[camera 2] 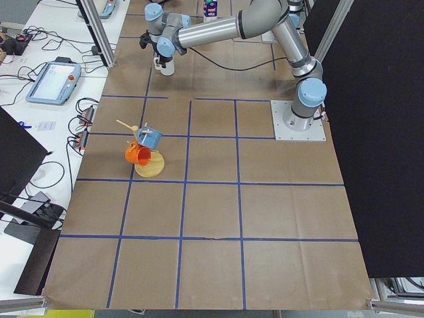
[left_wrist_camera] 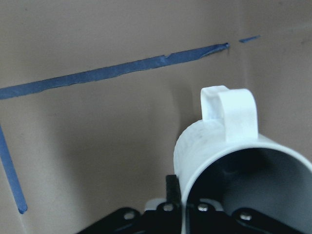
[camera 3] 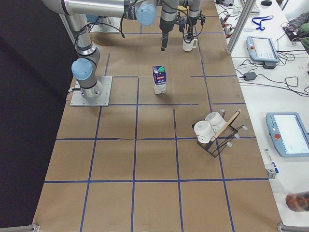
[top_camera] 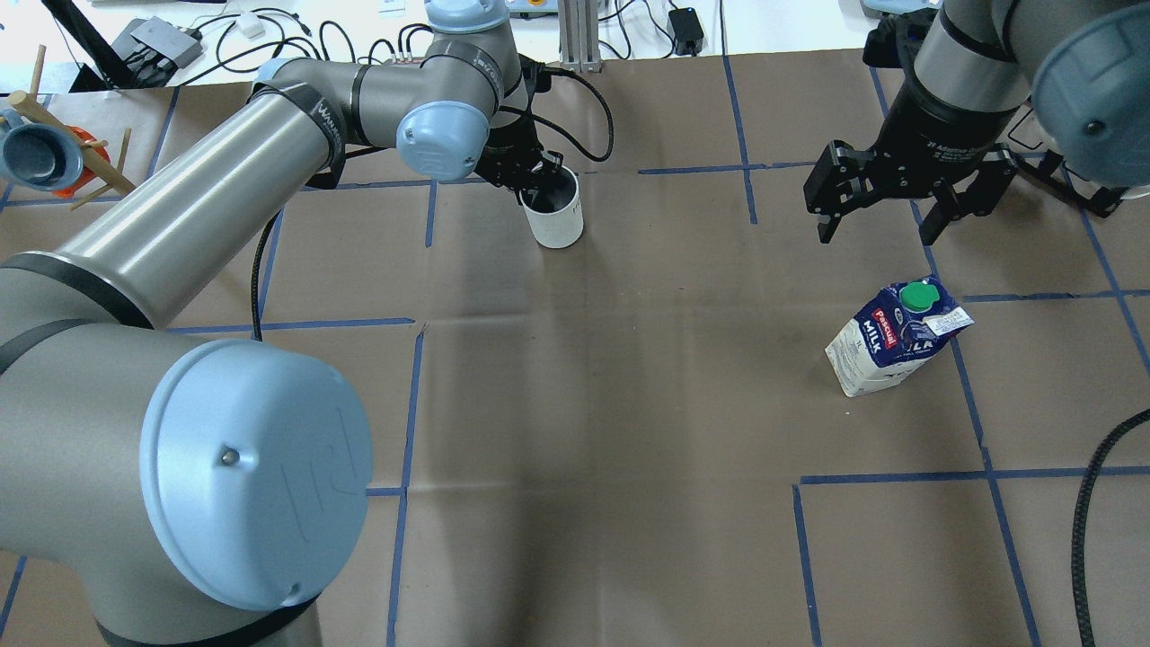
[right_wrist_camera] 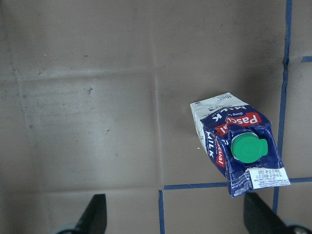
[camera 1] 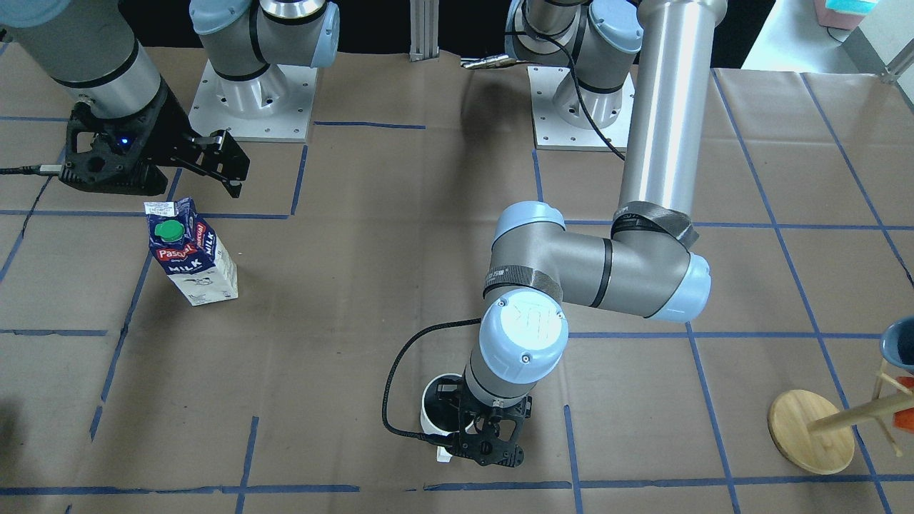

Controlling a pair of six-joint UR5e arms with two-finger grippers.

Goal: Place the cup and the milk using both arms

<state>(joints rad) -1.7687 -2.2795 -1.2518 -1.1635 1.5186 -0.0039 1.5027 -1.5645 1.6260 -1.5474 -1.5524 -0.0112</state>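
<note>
The white cup (top_camera: 559, 222) stands upright at the far middle of the table, its handle (camera 1: 444, 453) away from the robot. My left gripper (top_camera: 537, 187) reaches down onto the cup's rim and is shut on its wall; the left wrist view shows one finger (left_wrist_camera: 170, 187) against the outside of the cup (left_wrist_camera: 214, 151). The milk (top_camera: 889, 346) stands upright on the robot's right, green cap up (camera 1: 189, 257). My right gripper (top_camera: 879, 235) is open and empty, above and beside the milk; the right wrist view shows the milk (right_wrist_camera: 239, 146) ahead of the gripper (right_wrist_camera: 175, 214).
A wooden mug tree (camera 1: 810, 432) with a blue and an orange cup stands at the table's left end (top_camera: 36, 153). A rack with white cups (camera 3: 212, 130) stands at the right end. The arms' base plates (camera 1: 253, 100) are at the robot's edge.
</note>
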